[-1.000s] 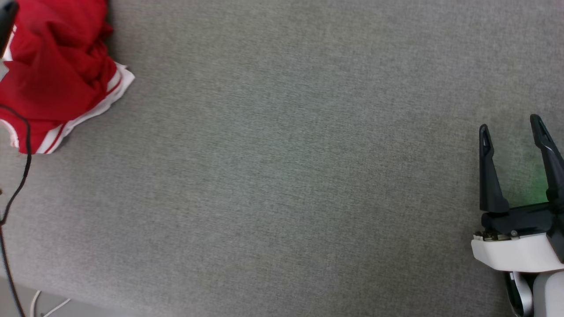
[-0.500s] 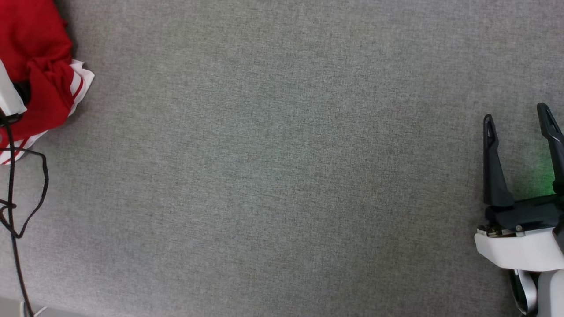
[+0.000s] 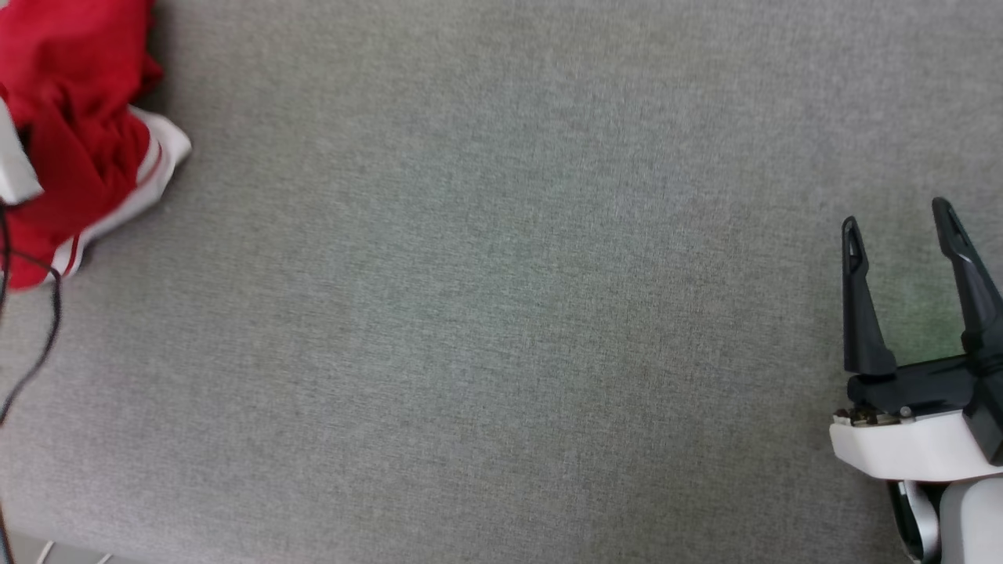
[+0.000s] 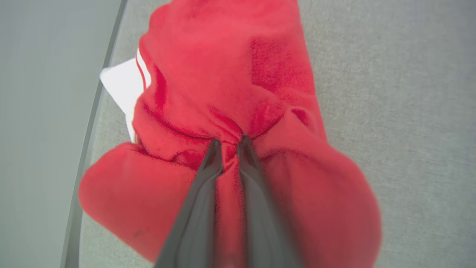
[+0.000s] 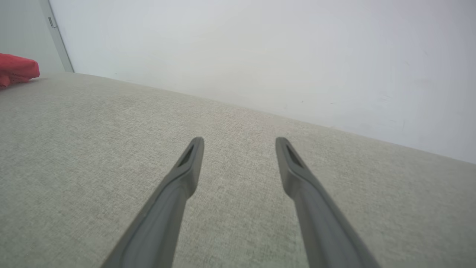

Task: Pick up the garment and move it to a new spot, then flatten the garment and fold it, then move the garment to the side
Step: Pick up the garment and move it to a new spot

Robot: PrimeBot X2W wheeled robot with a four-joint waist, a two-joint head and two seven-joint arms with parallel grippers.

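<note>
The garment (image 3: 74, 133) is a crumpled red jersey with white, red-striped trim, bunched at the far left edge of the head view. In the left wrist view my left gripper (image 4: 228, 143) is shut on a pinch of the garment (image 4: 230, 85), red cloth squeezed between its two dark fingers (image 4: 208, 175). A small corner of the garment (image 5: 16, 70) shows at the far left of the right wrist view. My right gripper (image 3: 897, 219) stands open at the lower right over bare cloth surface, far from the garment, with nothing between its fingers (image 5: 186, 163).
A grey fabric-covered surface (image 3: 501, 313) spans the head view. A black cable (image 3: 39, 345) hangs along the left edge below the garment. A pale wall (image 5: 260, 48) rises beyond the surface's far edge in the right wrist view.
The left gripper has closed on the garment, which has bunched up at the left edge. The head camera shifted slightly. The right gripper has stayed open in its place.
</note>
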